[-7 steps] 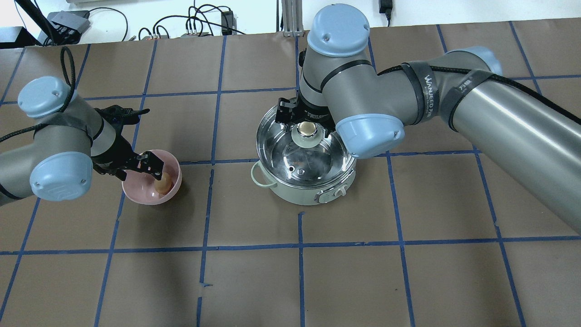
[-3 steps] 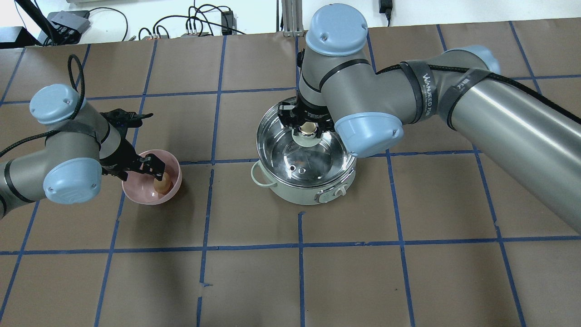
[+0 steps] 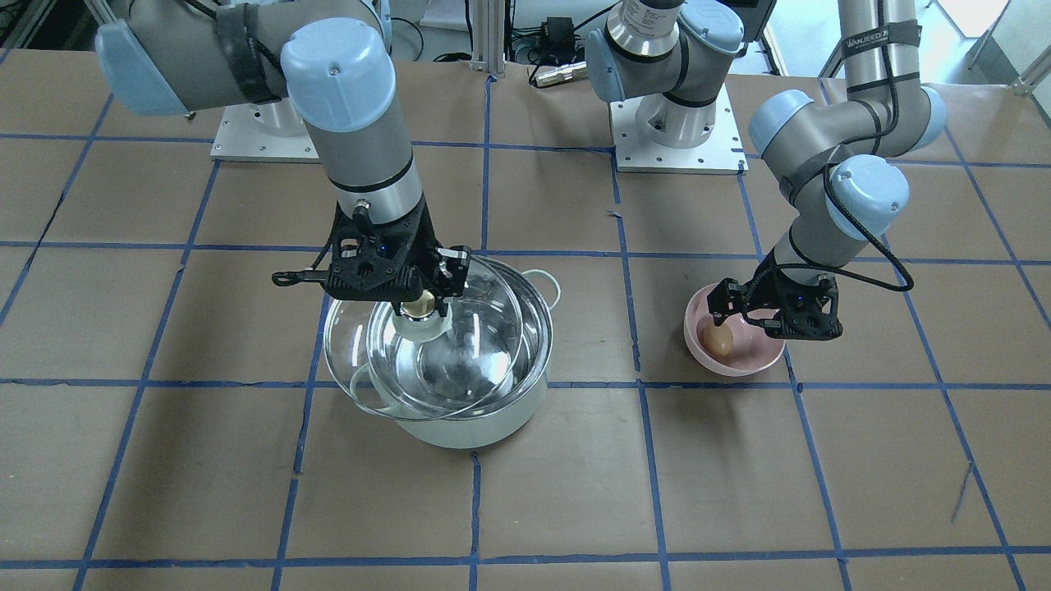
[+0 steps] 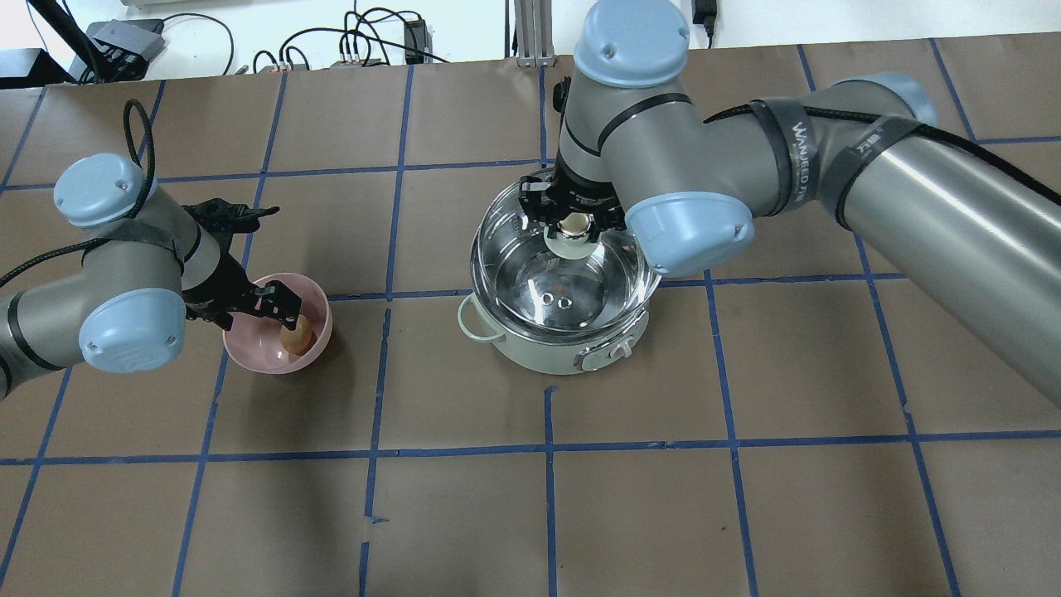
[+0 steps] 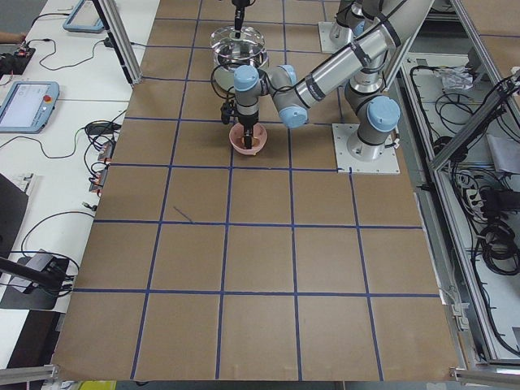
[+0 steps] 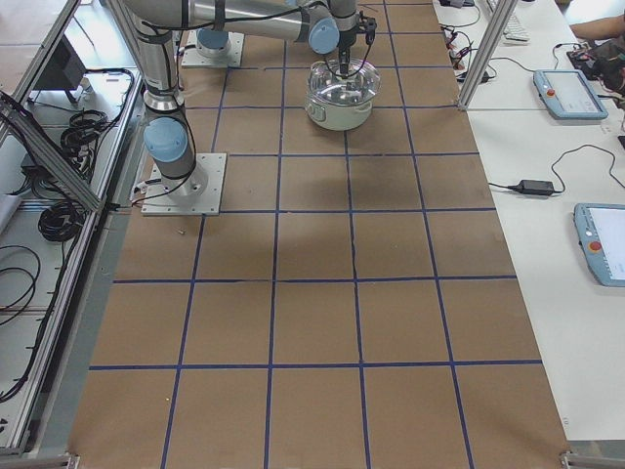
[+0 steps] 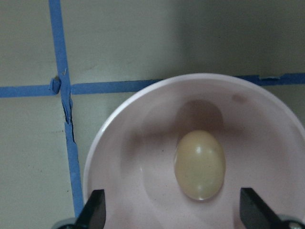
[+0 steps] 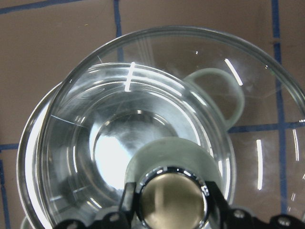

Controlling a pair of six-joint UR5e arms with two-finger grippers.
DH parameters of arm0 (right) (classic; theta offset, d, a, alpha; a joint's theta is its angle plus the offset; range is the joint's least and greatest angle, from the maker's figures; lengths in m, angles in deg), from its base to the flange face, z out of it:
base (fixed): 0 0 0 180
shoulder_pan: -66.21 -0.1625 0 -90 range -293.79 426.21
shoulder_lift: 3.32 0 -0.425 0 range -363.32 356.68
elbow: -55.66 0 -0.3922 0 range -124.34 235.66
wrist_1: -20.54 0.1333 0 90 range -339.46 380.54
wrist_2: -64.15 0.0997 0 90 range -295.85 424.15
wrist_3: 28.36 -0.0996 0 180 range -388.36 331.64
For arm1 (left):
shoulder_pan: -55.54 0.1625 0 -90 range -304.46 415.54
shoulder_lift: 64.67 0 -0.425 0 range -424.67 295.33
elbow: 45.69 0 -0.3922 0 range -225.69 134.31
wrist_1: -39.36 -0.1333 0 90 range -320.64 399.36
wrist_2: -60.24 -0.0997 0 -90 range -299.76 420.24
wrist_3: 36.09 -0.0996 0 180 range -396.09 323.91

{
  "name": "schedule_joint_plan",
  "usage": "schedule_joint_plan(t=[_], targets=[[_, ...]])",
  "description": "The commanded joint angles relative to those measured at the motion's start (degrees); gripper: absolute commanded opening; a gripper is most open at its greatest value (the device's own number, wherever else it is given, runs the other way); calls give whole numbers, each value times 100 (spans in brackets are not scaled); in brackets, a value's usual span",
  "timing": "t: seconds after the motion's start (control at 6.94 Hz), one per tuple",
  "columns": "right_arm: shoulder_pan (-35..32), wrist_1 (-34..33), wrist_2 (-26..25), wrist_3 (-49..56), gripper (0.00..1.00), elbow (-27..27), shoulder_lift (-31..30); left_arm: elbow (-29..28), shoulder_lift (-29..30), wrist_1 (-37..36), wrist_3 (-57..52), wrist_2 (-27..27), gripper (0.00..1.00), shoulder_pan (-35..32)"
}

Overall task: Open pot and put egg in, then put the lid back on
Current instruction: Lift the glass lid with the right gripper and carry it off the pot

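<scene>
The mint-green pot point(image 4: 539, 352) stands mid-table, its steel inside showing. My right gripper point(image 4: 574, 222) is shut on the gold-topped knob point(image 8: 171, 195) of the glass lid point(image 4: 530, 282) and holds the lid lifted just above the pot point(image 3: 468, 423), shifted a little off its rim point(image 3: 361, 361). The tan egg point(image 7: 200, 164) lies in the pink bowl point(image 4: 278, 361). My left gripper point(image 4: 278, 303) is open and hangs over the bowl, one finger point(image 7: 95, 212) on each side of the egg, without touching it.
The pink bowl point(image 3: 739, 361) sits about one floor-grid square to the pot's side, on the left arm's side. The brown table is marked with blue tape lines. The arm bases point(image 3: 673, 123) stand at the robot's edge of the table. Cables lie beyond the far edge point(image 4: 348, 46).
My right gripper moved onto the knob, shut on it and raised the lid, which now sits shifted off the pot's rim. My left arm swung slightly; its gripper stays open over the egg.
</scene>
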Motion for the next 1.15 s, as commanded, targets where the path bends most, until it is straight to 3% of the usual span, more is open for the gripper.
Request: schedule_joint_plan(t=[0.0,0.43,1.01], targets=[[1050,979,42,1231,24,-38,-561,-9,50,3,519,-307,99,-136],[1811,2133,-142,2424,22,6,-1256,-35,59,-6,647,-344,98,-401],[1785,2223,-292,2442,21,59,-1363,-88,208,3,638,-379,98,-401]])
